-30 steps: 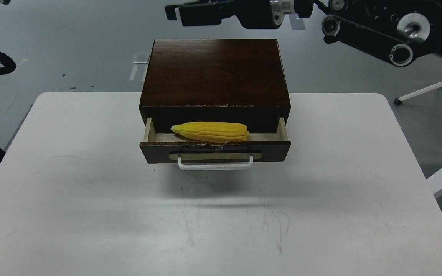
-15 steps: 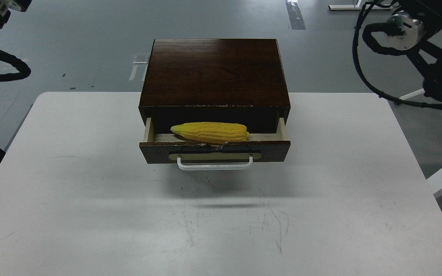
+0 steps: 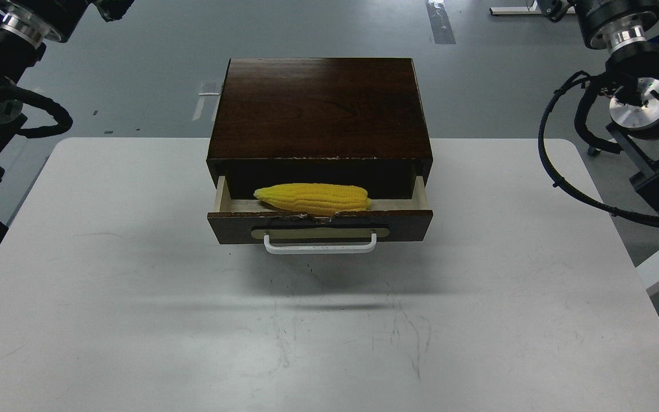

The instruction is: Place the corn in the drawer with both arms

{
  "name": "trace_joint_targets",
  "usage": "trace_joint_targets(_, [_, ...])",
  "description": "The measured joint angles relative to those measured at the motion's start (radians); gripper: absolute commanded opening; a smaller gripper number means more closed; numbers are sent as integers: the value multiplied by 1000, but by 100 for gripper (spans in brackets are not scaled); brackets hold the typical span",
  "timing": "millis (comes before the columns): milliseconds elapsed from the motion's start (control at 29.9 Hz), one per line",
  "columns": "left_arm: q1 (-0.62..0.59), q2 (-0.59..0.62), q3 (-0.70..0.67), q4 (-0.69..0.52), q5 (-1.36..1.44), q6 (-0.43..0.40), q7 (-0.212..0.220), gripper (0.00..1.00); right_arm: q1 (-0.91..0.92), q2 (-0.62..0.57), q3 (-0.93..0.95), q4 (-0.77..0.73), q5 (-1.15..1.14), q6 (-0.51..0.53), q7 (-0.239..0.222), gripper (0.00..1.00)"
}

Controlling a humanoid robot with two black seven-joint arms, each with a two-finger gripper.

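Left arm (image 3: 3, 63): black, silver joint rings, looped cable, at the 10 o'clock corner; gripper out of view, fingers' state cannot be told.
White table (image 3: 106, 274): scuffed, bearing a dark brown wooden box (image 3: 319, 109) at 12 o'clock.
Drawer (image 3: 319, 226): pulled partly out toward 6 o'clock, pale inside, brass plate, white bar handle (image 3: 320, 246).
Corn (image 3: 312, 198): yellow, lying crosswise inside the drawer, tip toward 9 o'clock, touched by neither arm.
Right arm (image 3: 632, 91): at 2 o'clock, well apart from the box; gripper out of view, state cannot be told.

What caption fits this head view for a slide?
Corn lies in the open drawer of a dark wooden box on a white table; both arms sit off to the sides.
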Motion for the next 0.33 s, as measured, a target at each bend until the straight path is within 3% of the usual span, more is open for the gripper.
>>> trace_joint_targets(334, [19,-2,-8,0,-12,0,0,98,-12,-47,-5,-45,9,2,10,100])
